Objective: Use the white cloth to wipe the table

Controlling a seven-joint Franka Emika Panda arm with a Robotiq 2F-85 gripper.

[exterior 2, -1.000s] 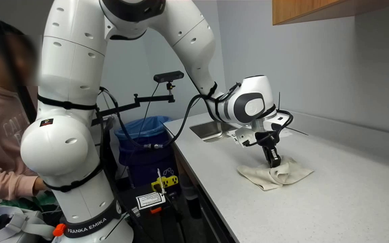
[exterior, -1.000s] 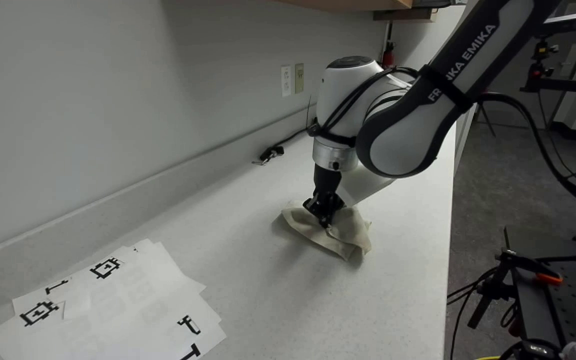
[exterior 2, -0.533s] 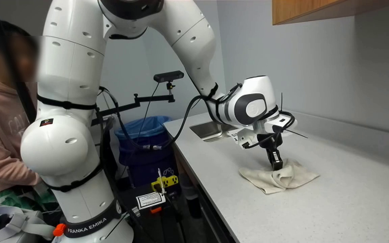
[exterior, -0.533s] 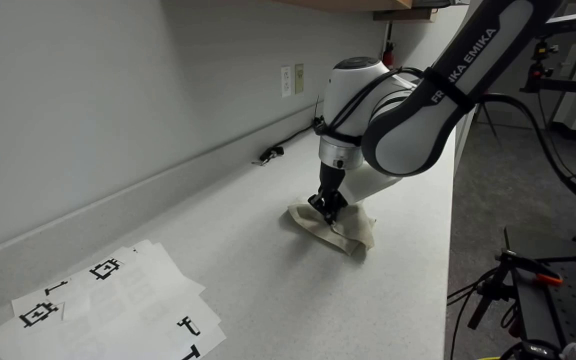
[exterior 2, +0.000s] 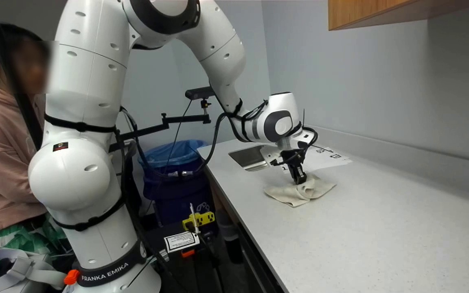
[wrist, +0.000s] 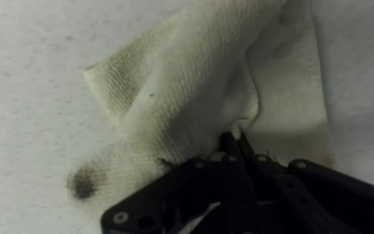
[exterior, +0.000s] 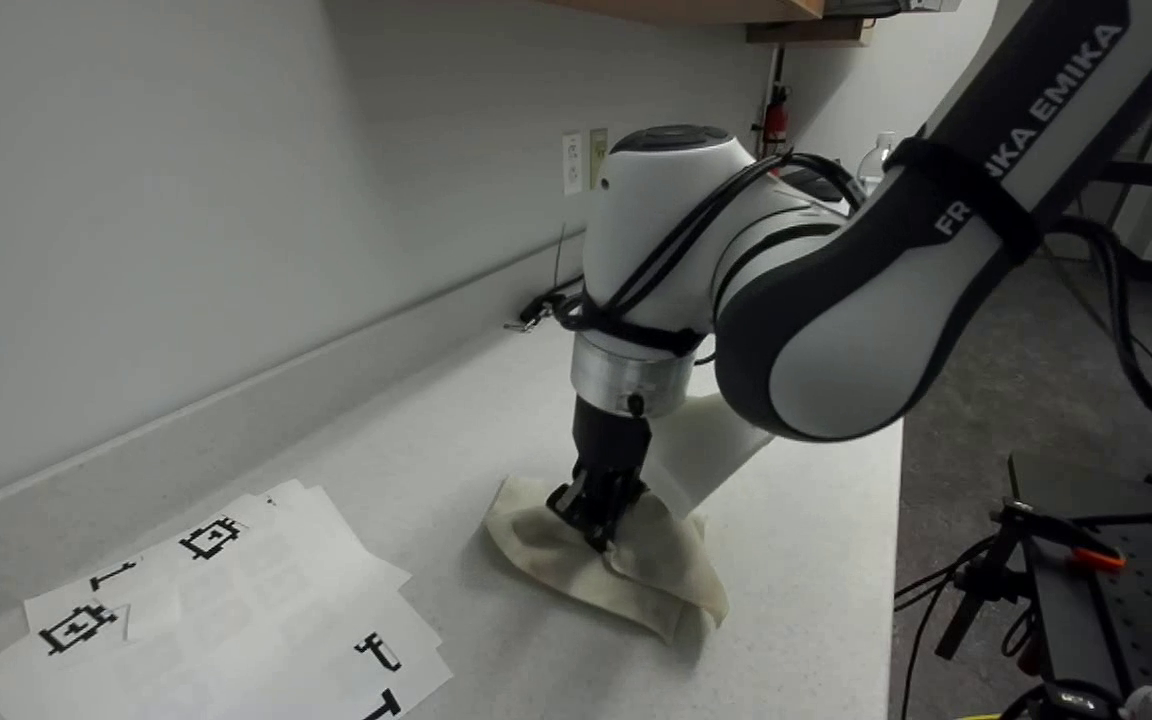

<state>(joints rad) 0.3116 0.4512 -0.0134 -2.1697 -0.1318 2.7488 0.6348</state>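
The white cloth (exterior: 676, 570) lies wrinkled and partly folded on the white table (exterior: 796, 560). My gripper (exterior: 598, 545) comes down from above onto its middle, tilted a little. In the wrist view the gripper (wrist: 236, 135) is shut, with a thin fold of the cloth (wrist: 187, 65) pinched between its fingertips. Dark stains mark the fabric, one near its lower left edge. An exterior view has the same cloth (exterior 2: 295, 195) bunched around the gripper (exterior 2: 301, 181), on the table (exterior 2: 381, 228). Part of the cloth is hidden behind the gripper.
White printed sheets (exterior: 266, 620) lie close to the cloth, toward the wall side. A metal sink (exterior 2: 255, 158) is set into the counter near the arm. A black cable end (exterior: 536, 305) rests by the wall. A wooden cabinet (exterior 2: 364, 12) hangs above, and a person (exterior 2: 2, 142) sits behind the arm.
After a slight shift the opposite way, gripper and cloth have slid together along the table toward the printed sheets and the sink end. The grip on the fold stays the same.
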